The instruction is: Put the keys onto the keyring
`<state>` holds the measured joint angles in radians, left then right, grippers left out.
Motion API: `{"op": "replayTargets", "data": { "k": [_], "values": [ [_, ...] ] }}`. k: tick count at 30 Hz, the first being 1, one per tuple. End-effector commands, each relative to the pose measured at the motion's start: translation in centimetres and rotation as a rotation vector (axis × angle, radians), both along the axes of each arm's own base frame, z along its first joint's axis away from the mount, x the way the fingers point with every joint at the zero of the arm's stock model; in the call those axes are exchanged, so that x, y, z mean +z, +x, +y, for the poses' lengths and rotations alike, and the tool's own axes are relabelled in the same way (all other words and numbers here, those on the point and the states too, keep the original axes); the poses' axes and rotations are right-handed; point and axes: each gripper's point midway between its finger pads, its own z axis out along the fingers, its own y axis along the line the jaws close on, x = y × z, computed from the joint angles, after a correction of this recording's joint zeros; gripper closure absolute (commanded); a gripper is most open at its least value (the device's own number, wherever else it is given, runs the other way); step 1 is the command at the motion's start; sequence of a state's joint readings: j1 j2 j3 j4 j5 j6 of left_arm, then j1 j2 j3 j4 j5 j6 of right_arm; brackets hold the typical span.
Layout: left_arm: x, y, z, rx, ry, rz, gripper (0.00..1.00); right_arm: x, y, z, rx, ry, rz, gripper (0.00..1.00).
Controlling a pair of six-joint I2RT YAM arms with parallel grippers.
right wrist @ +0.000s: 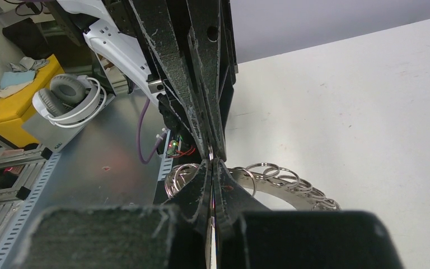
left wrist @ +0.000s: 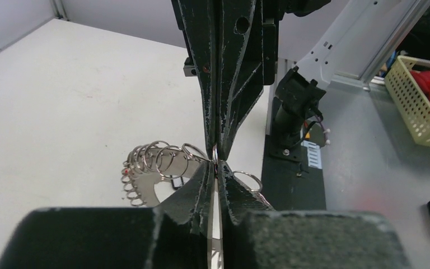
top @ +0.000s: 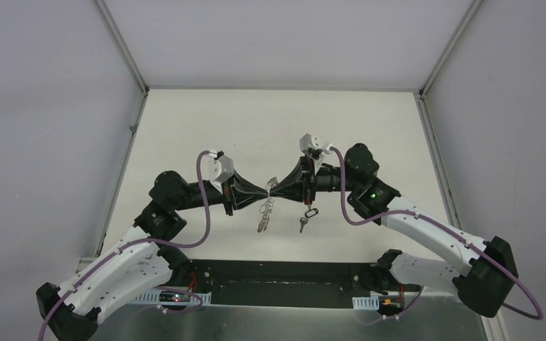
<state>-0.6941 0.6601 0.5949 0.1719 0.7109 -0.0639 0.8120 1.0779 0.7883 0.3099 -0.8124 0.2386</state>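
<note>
The keys (top: 306, 219) are nearest, just right of the ring and apart from it, seemingly lying on the table (top: 185, 128). The keyring (top: 264, 213) dangles between the arms, probably so that one wire loop is steadied from both sides. The left gripper (top: 261, 190) is closed almost fully on a loop. The right gripper (top: 276, 187), tip to tip with it, is clamped tight on the same ring.
</note>
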Motion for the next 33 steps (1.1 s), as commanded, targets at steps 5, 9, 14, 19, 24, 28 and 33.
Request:
{"op": "replayTargets", "data": {
  "k": [5,9,14,19,24,28,33],
  "values": [
    [1.8,-0.9,0.4,-0.017,-0.033,-0.054,1.0,2.7,0.0,0.0,0.003,0.086,-0.07,0.96],
    [1.7,-1.3,1.0,-0.012,0.017,-0.06,1.0,2.6,0.2,-0.4,-0.028,0.062,-0.077,0.48],
    [1.0,-1.8,1.9,-0.018,0.156,-0.052,1.0,2.9,0.4,-1.2,-0.065,0.025,-0.138,0.25],
    [1.8,-1.9,2.4,-0.028,0.254,-0.037,1.0,2.0,0.1,-0.8,-0.012,-0.064,-0.151,0.27],
    [2.3,-2.1,2.7,-0.056,0.342,-0.005,1.0,1.7,-0.3,0.6,0.032,-0.102,-0.125,0.28],
    [2.8,-2.2,2.9,-0.068,0.382,-0.002,1.0,2.0,-0.7,1.9,0.067,-0.105,-0.122,0.28],
    [3.2,-2.2,3.1,-0.077,0.416,0.01,1.0,1.8,-1.3,3.3,0.105,-0.12,-0.109,0.28]
  ]
}}
